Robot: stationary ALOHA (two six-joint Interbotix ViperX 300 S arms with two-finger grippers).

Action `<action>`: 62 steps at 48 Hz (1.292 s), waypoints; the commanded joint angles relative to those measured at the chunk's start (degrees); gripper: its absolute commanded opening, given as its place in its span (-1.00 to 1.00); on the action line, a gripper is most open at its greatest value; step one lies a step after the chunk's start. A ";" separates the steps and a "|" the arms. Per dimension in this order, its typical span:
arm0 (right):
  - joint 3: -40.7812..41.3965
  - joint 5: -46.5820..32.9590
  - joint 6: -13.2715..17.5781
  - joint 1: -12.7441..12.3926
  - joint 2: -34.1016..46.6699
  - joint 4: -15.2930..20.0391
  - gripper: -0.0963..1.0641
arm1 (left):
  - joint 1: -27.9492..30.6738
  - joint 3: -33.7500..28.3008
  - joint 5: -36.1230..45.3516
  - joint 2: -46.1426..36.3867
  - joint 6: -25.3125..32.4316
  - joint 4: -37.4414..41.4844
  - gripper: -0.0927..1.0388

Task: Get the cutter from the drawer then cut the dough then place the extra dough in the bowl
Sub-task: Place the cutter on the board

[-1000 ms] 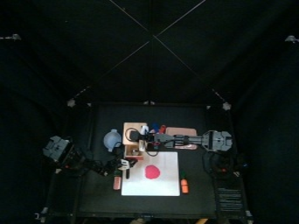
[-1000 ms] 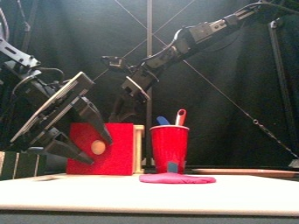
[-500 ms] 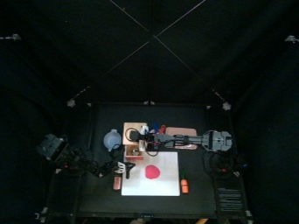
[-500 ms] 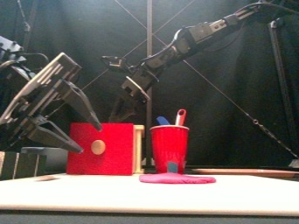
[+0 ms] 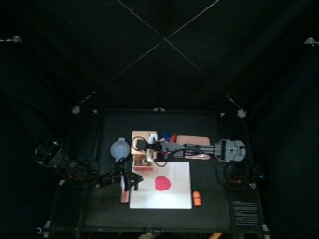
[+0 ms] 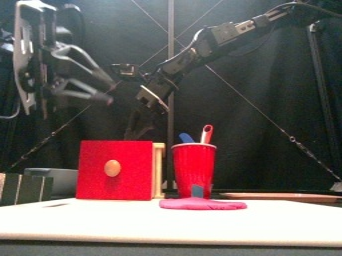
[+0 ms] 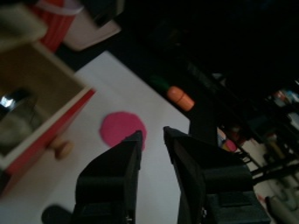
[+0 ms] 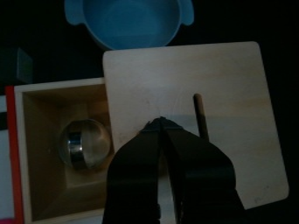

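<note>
My right pincer (image 8: 165,125) is clenched tight and empty over the wooden box (image 8: 222,87). The cutter (image 8: 84,144) lies in the open drawer (image 8: 49,109), left of centre in the top view. My left pincer (image 7: 152,134), upper left in the front view, is narrowly parted and grips nothing.

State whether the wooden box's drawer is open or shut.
Open: the drawer stands pulled out from the wooden box, the metal cutter visible inside.

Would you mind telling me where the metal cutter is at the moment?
In the right wrist view, the metal cutter lies inside the open drawer of the wooden box, beside the right gripper; the blue-grey bowl sits above the box.
</note>
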 commanded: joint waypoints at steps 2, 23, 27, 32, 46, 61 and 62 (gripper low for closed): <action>-3.16 3.34 -0.35 2.02 -2.64 0.00 -0.79 | 0.79 0.62 -1.93 -3.87 5.45 7.91 0.18; -6.86 11.78 -0.97 5.19 -5.19 1.76 -0.18 | 3.78 8.70 -1.85 -11.34 20.13 14.24 0.01; -7.29 12.39 -0.70 5.36 -4.66 3.60 0.01 | 5.19 9.93 -2.11 -13.10 23.03 14.15 0.03; -7.65 12.92 -0.35 5.01 -3.87 5.01 0.18 | 6.68 11.34 -2.02 -15.47 26.46 14.41 0.03; -9.58 14.06 -0.79 5.10 -1.67 7.91 0.38 | 7.47 13.27 -1.76 -18.81 31.11 15.73 0.05; -12.39 15.73 -1.14 4.83 2.29 7.65 0.41 | 7.65 12.74 -1.67 -18.81 30.85 17.75 0.05; -12.57 15.82 -1.05 4.75 2.46 7.56 0.41 | 7.65 12.74 -1.67 -18.81 30.76 17.75 0.05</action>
